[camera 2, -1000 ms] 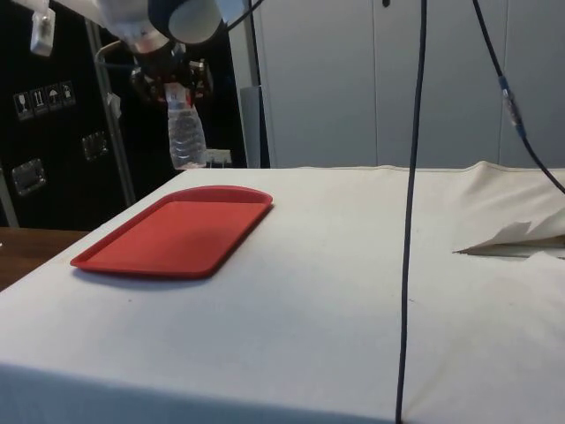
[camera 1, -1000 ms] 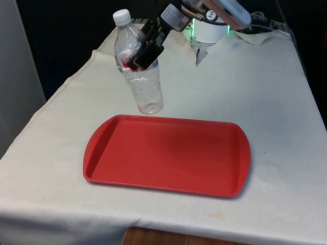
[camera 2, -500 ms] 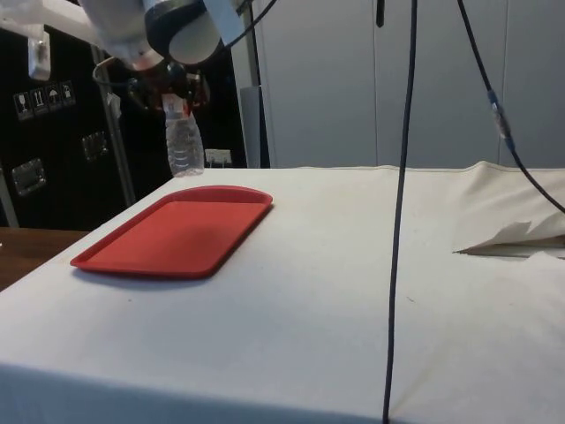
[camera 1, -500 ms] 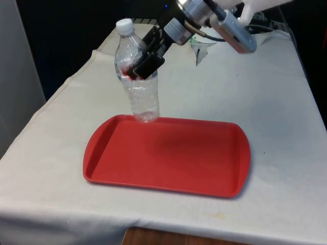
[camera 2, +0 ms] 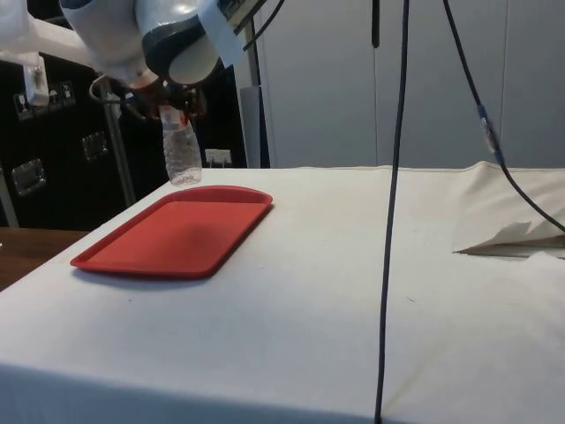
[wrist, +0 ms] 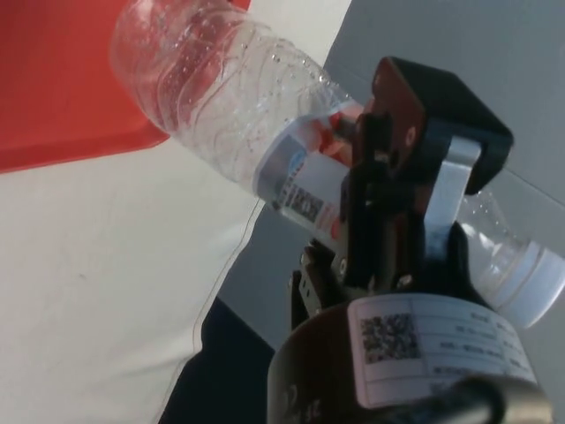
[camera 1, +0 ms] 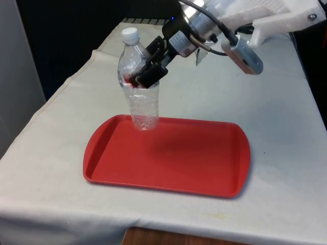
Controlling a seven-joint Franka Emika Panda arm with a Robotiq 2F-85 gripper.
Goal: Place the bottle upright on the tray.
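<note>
Below, white cloth (camera 1: 286, 117) bears red tray (camera 1: 204, 168).

**Bottle and tray**

Clear plastic bottle (camera 1: 140, 84), white cap on, red-and-white label, nearly upright and held in the air, base above the far left edge of the flat red tray (camera 1: 168, 158) on the cloth.

- I'm working in a lab: a cloth-draped table (camera 2: 371, 291), not a home counter.
- Loose cables (camera 2: 393, 177) hang overhead.
- Dark cabinets (camera 2: 44, 150) carry warning stickers.
</note>
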